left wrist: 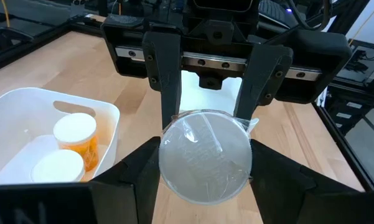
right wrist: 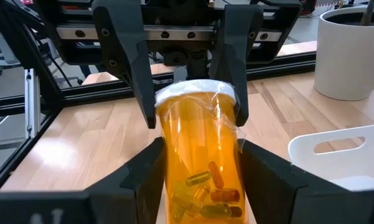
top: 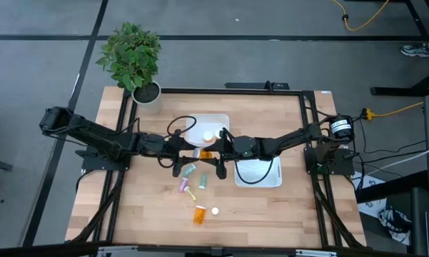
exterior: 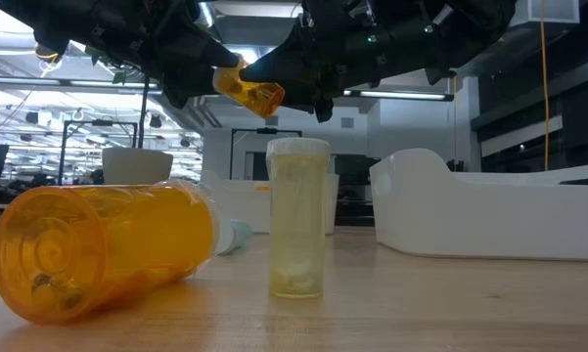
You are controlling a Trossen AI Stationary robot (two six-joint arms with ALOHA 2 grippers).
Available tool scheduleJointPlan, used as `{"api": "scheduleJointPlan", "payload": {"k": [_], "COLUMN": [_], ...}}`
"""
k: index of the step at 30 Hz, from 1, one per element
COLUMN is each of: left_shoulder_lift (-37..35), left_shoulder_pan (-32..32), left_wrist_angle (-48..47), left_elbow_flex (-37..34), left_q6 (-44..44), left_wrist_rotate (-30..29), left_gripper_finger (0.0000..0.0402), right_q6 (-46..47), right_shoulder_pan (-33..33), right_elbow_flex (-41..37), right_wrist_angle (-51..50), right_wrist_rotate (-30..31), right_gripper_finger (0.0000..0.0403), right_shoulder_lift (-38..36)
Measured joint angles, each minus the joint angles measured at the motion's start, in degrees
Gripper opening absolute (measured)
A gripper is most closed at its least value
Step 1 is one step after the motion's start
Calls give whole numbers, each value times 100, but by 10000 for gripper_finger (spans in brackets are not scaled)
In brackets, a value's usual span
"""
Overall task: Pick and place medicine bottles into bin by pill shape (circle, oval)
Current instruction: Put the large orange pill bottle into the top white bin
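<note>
High view: both end effectors grip one orange bottle (top: 208,153) mid-table.

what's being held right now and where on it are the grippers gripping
One orange medicine bottle, held in the air between both arms. The left gripper clamps its white cap end; the right gripper clamps the orange body, where oval capsules show inside.

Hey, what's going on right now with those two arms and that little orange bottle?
Left gripper and right gripper both clamp one orange bottle in mid-air. Oblong capsules show inside. Left bin has two bottles, right bin looks empty. Nothing blocking.
</note>
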Motion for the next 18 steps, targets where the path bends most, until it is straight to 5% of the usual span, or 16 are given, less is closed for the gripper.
{"api": "scheduleJointPlan", "payload": {"k": [18], "left_shoulder_lift": [-2], "left_shoulder_pan": [4], "left_wrist_angle": [17], "left_elbow_flex": [1], "left_q6": [0], "left_wrist_rotate": [13], "left_gripper_finger": [192], "right_q6": [325], "right_shoulder_pan": [2], "right_elbow_flex": [0], "right_wrist_angle": [-115], "right_wrist_rotate": [232], "right_gripper_finger": [277], "right_shoulder_lift": [-2]}}
